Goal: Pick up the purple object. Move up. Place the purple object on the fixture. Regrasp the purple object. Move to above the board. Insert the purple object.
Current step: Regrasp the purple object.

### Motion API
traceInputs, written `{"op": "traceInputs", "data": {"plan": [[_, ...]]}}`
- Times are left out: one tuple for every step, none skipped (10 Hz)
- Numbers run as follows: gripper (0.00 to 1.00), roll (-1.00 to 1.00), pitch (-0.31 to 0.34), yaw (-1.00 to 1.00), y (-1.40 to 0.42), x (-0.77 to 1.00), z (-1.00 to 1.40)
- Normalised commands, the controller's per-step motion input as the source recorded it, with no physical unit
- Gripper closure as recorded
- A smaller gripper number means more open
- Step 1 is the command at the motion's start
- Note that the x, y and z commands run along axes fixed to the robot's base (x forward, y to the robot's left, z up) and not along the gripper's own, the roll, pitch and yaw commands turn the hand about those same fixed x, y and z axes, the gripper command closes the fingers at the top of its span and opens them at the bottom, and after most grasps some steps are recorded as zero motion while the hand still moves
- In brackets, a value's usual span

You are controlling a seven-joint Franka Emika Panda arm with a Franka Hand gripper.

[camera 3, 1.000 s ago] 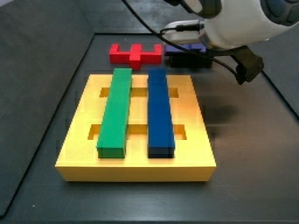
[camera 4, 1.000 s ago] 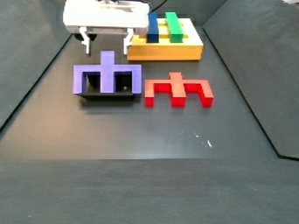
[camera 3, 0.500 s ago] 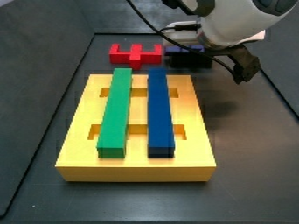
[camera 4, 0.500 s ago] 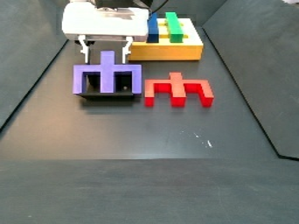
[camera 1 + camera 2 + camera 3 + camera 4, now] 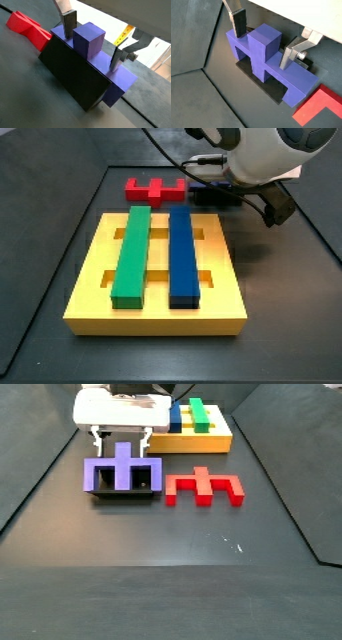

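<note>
I have the purple blocky piece with its wide crossbar and raised central stub (image 5: 122, 474) sitting on the small black box-like fixture (image 5: 123, 492), left of the red notched block (image 5: 203, 485) and nearer than the flat yellow slotted board (image 5: 191, 442), which carries a long green bar (image 5: 131, 255) and a long dark-blue bar (image 5: 182, 256). What the coming move turns on is how the stub sits against the gripper (image 5: 260, 41): in both wrist views the stub rises directly between the two silver finger plates, one dark-padded finger (image 5: 69, 27) on each side of it, each clear of the stub, with the crossbar running across under both fingertips. So the closing direction lies along the crossbar's long axis and the pads would meet the stub's two side faces. The jaws stand open, holding nothing, with a visible gap to the stub on each side. I cannot tell whether the fingertips touch the crossbar top. In a side view the gripper (image 5: 115, 433) hangs at a tilt from the white wrist, just above and behind the piece. I judge this to be the regrasp step, with the closing on the stub still to come; the alignment looks centred enough from here.
</note>
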Motion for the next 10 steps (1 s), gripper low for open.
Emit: {"op": "traceInputs", "data": {"plan": [[1.0,0.0,0.0,0.0,0.0,0.0,0.0],[1.0,0.0,0.0,0.0,0.0,0.0,0.0],[1.0,0.0,0.0,0.0,0.0,0.0,0.0],[1.0,0.0,0.0,0.0,0.0,0.0,0.0],[1.0,0.0,0.0,0.0,0.0,0.0,0.0],[1.0,0.0,0.0,0.0,0.0,0.0,0.0],[1.0,0.0,0.0,0.0,0.0,0.0,0.0],[1.0,0.0,0.0,0.0,0.0,0.0,0.0],[1.0,0.0,0.0,0.0,0.0,0.0,0.0],[1.0,0.0,0.0,0.0,0.0,0.0,0.0]]}}
